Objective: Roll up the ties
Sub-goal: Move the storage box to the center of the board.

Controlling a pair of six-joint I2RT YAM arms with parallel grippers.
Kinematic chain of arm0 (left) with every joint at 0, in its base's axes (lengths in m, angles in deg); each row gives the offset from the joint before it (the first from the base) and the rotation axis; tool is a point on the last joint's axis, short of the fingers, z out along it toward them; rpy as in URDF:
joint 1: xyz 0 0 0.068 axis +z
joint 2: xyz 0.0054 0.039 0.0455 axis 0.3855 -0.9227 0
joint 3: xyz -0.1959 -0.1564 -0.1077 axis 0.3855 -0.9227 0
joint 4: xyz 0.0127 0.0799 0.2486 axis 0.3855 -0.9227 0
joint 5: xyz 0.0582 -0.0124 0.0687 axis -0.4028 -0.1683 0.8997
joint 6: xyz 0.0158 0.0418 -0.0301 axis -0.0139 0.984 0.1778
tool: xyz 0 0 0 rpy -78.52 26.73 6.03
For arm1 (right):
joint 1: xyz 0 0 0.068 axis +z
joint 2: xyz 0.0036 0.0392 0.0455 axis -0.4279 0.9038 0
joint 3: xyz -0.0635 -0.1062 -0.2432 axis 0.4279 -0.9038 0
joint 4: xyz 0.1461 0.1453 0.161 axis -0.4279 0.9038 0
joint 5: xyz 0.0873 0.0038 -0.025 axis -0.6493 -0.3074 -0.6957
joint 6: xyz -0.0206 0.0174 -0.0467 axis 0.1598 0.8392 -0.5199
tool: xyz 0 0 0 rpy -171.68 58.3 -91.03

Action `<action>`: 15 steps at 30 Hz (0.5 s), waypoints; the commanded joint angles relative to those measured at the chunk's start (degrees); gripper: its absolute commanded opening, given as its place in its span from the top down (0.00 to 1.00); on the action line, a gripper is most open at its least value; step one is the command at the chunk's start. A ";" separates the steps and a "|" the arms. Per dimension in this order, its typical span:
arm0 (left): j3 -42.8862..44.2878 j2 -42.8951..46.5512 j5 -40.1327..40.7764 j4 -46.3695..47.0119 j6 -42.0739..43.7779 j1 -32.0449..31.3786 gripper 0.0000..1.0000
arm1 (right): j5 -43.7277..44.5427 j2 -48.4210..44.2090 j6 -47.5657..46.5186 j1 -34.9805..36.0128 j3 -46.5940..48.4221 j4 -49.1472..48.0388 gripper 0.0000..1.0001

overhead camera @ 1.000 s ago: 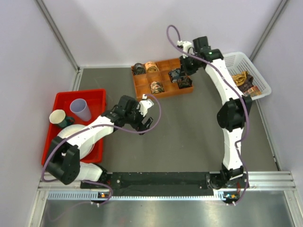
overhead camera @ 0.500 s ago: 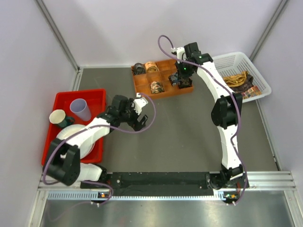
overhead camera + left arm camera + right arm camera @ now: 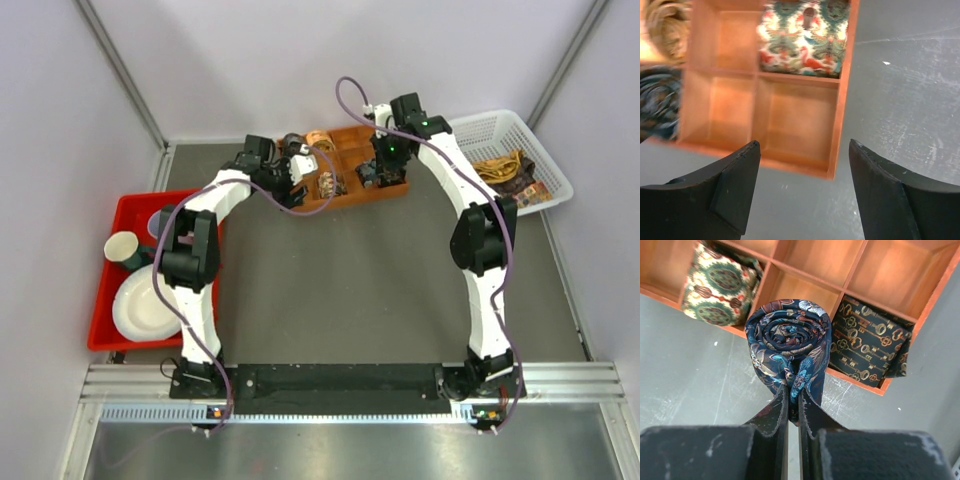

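My right gripper [image 3: 793, 395] is shut on a rolled dark blue floral tie [image 3: 790, 347] and holds it over the front edge of the orange divided box [image 3: 854, 379]. In the top view that gripper [image 3: 378, 172] is at the box's right half. A dark key-patterned tie [image 3: 870, 345] and a cream-and-green coil [image 3: 717, 287] lie in compartments. My left gripper [image 3: 805, 195] is open and empty, just off the box's corner [image 3: 840, 115], near a cream, red and teal coil [image 3: 802, 37]. In the top view it [image 3: 300, 170] is at the box's left end. Loose ties [image 3: 505, 168] lie in the white basket.
A white basket [image 3: 520, 130] stands at the back right. A red bin [image 3: 134, 213] with cups and a plate is at the left. A gold coil [image 3: 318, 138] sits in the box's back row. Purple cables loop over both arms.
My left arm has swung from the middle of the table up to the box's left end. My right gripper has moved a little nearer and lower over the box with the coil.
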State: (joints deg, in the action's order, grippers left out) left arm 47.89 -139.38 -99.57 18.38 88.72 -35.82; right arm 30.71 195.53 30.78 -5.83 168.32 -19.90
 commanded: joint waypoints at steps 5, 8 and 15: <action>4.31 -5.54 -8.76 -7.01 6.61 -0.48 0.23 | -1.31 -7.68 -0.22 0.80 0.66 -0.42 1.00; 5.98 -8.26 -6.48 -7.88 6.95 -1.26 0.27 | -1.40 -7.77 -0.30 0.80 0.49 -0.16 1.00; 3.19 -8.37 -1.47 -11.40 12.66 -5.22 0.74 | 0.53 -8.29 -2.76 0.80 0.84 3.62 1.00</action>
State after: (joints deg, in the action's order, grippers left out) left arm 52.57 -149.50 -102.45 10.27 96.77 -38.23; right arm 30.45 191.33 30.19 -5.83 168.32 -18.63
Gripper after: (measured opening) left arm 0.344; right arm 0.041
